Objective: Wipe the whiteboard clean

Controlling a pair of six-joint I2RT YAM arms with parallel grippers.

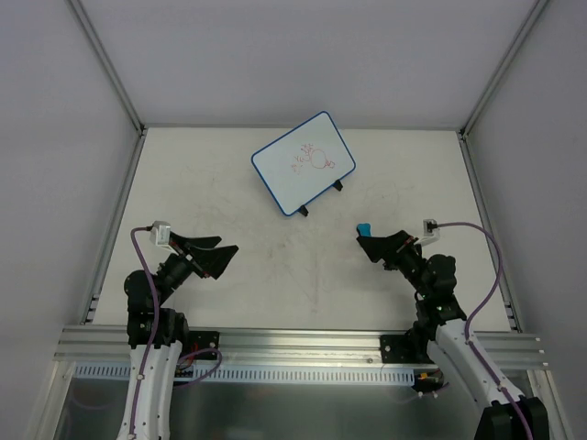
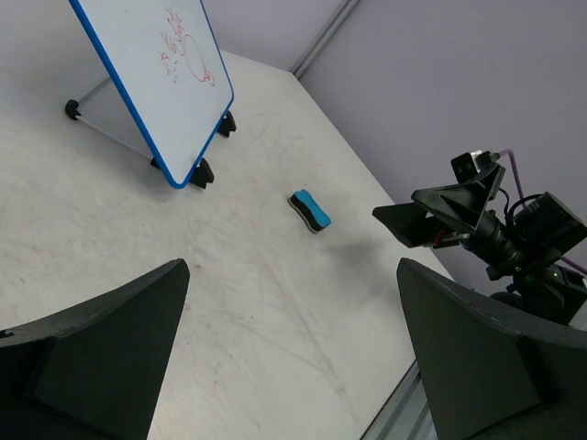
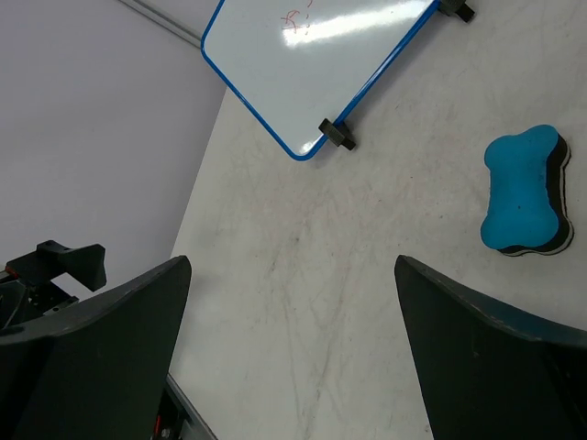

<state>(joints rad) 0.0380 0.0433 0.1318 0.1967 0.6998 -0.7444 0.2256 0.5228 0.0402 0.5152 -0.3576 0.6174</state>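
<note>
Glossy blue-framed whiteboard (image 1: 304, 163), red scribbles, propped on scuffed desk (image 1: 202, 192).
Left claw (image 1: 225, 248) and right claw (image 1: 364, 245) hover low, both spread wide, empty.

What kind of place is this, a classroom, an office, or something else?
Probably a robotics test cell, not a classroom: a left arm and right arm bolted to an aluminium rail, plain grey panel walls enclosing the table, and a small whiteboard and blue eraser set out on it.

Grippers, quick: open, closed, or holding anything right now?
Left gripper: open, holding nothing.
Right gripper: open, holding nothing; the blue eraser lies on the table nearby.
</note>
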